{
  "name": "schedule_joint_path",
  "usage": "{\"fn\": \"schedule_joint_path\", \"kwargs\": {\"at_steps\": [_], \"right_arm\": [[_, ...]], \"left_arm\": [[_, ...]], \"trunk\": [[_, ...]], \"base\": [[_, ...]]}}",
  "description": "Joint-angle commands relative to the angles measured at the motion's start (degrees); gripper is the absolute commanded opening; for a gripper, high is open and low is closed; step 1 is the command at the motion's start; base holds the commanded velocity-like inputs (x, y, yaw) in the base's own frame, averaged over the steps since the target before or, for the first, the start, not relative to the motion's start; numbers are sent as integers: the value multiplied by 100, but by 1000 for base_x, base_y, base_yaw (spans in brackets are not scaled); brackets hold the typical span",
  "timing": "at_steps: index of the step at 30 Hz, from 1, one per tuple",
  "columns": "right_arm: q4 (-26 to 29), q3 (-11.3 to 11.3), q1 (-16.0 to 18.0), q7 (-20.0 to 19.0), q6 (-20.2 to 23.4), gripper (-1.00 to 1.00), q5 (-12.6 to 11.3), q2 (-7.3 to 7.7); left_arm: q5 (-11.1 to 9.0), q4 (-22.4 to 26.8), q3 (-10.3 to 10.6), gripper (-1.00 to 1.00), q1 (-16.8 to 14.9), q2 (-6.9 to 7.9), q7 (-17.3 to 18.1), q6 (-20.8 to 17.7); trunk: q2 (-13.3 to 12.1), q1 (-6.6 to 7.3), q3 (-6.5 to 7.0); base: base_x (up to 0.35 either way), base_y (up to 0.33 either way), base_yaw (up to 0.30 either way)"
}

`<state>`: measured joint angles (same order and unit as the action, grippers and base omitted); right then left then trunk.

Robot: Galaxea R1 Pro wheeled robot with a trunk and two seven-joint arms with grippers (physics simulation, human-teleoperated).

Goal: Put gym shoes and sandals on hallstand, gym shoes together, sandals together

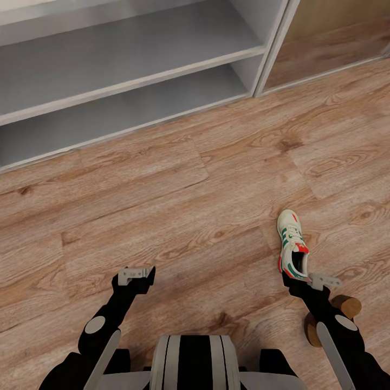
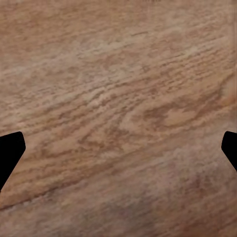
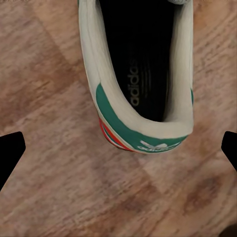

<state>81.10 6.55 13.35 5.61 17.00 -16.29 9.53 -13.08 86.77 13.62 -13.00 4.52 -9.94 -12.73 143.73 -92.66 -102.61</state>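
Note:
One gym shoe (image 1: 292,246), cream with green stripes and a red-orange heel patch, lies on the corridor floor (image 1: 179,216) at the right, toe toward the hallstand (image 1: 135,82). My right gripper (image 1: 295,279) hangs open just behind its heel. In the right wrist view the shoe's heel opening (image 3: 138,74) lies ahead of the open right gripper (image 3: 118,153), whose fingertips (image 3: 10,150) stand wide apart. Brown sandal parts (image 1: 346,306) show on both sides of my right forearm. My left gripper (image 1: 134,280) is open over bare floor (image 2: 118,98), holding nothing.
The white hallstand spans the top of the head view with two open shelves, both bare where seen. Its right end post (image 1: 273,49) meets a wood-coloured wall panel (image 1: 336,43). Wide floor lies between the rack and my arms.

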Motion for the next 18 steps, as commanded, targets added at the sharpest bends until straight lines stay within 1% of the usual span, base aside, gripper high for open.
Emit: {"fn": "schedule_joint_path", "kwargs": {"at_steps": [1, 5, 12, 18], "right_arm": [[8, -4, 1, 37, 24, 100, -62, 3], [4, 2, 1, 37, 16, 100, -63, 10], [-70, -2, 1, 37, -134, 100, -67, 14], [-495, -4, 1, 37, -180, 100, -67, 13]], "left_arm": [[-58, 12, 20, 100, -6, 7, -53, -20], [-56, 20, 24, 100, -21, 7, -56, -20], [-55, 25, 26, 100, -27, 13, -58, -19], [-54, 31, 26, 100, -23, 14, -60, -19]], "trunk": [[1, 1, -3], [1, 1, -3], [1, 1, -3], [1, 1, -3]], "base": [[0, 0, 0], [0, 0, 0], [0, 0, 0], [0, 0, 0]]}}
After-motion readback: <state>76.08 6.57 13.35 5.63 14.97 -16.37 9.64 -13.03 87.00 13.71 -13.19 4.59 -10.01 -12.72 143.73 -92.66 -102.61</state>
